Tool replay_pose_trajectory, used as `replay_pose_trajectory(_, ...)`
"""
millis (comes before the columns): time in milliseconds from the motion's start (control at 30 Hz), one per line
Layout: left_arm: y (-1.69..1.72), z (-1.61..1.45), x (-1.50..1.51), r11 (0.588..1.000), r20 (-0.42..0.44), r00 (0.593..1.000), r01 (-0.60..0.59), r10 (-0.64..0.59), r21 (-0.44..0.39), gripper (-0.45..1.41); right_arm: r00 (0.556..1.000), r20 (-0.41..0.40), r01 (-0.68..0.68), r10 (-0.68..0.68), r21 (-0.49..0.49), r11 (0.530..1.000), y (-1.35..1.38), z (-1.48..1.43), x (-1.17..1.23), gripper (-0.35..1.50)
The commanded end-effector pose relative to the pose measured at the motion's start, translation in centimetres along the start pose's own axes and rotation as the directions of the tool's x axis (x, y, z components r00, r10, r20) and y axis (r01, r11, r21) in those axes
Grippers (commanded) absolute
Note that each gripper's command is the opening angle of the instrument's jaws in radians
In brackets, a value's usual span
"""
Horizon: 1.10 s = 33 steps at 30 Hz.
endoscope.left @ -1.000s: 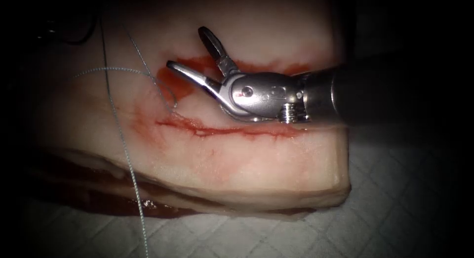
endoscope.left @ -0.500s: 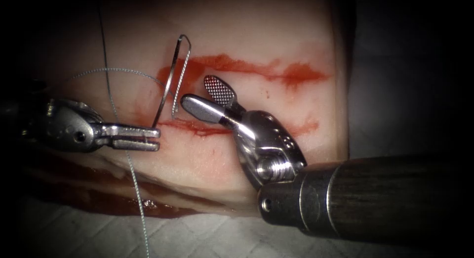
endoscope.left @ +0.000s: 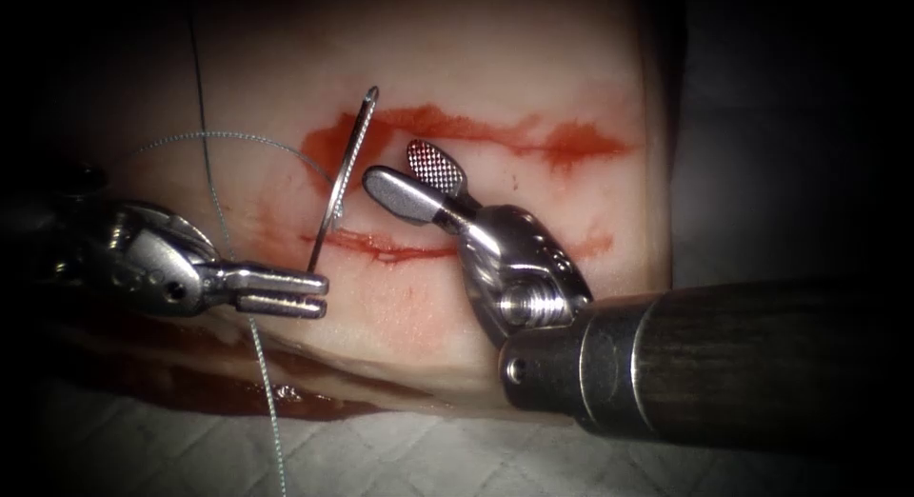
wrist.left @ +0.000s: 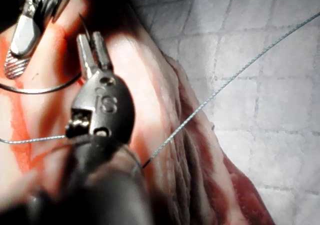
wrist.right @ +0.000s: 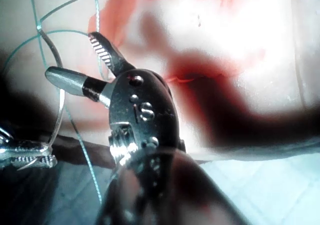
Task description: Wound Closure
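The needle (endoscope.left: 345, 168) is held clenched near one end by the left end effector (endoscope.left: 319, 294) — free of the tissue (endoscope.left: 533, 69); the right end effector (endoscope.left: 411, 176) is released, empty — the cut (endoscope.left: 390, 249) lies unclosed.

The thread (endoscope.left: 255, 349) runs off the picture's edge below the tissue (endoscope.left: 533, 69). The left tool (endoscope.left: 319, 292) covers the needle (endoscope.left: 343, 178) end it grips. The tissue's far edge fades into dark.

The desk is covered by a white quilted cloth (endoscope.left: 400, 459) stitched in a diamond pattern. The tissue (endoscope.left: 533, 78) lies directly on it, running from nine o'clock toward three. At seven o'clock the thread (endoscope.left: 271, 416) trails off the tissue's front edge, down over the cloth.
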Motion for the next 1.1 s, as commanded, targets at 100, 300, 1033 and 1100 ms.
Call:
replay_pose_trajectory(100, -0.03, 0.12, -0.01, 1.0, 0.021, 1.0, -0.005, 0.005, 0.019, -0.45, 1.0, -0.001, -0.005, 0.005, -0.008, 1.0, -0.03, 0.08, 0.11, 0.89)
replay_pose_trajectory(300, -0.07, 0.18, -0.02, 0.999, 0.042, 0.999, -0.02, 0.018, 0.041, -0.45, 1.0, -0.014, -0.016, 0.016, -0.023, 1.0, -0.03, 0.1, 0.12, 0.81)
replay_pose_trajectory(1033, -0.12, 0.19, 0.02, 0.998, 0.048, 0.999, -0.027, 0.025, 0.049, -0.45, 0.998, -0.064, -0.035, 0.023, -0.198, 0.98, -0.07, 0.29, 0.16, 0.24)
replay_pose_trajectory(1100, -0.12, 0.18, 0.02, 0.998, 0.048, 0.999, -0.027, 0.025, 0.049, -0.45, 0.998, -0.062, -0.03, 0.018, -0.197, 0.98, -0.07, 0.28, 0.16, 0.31)
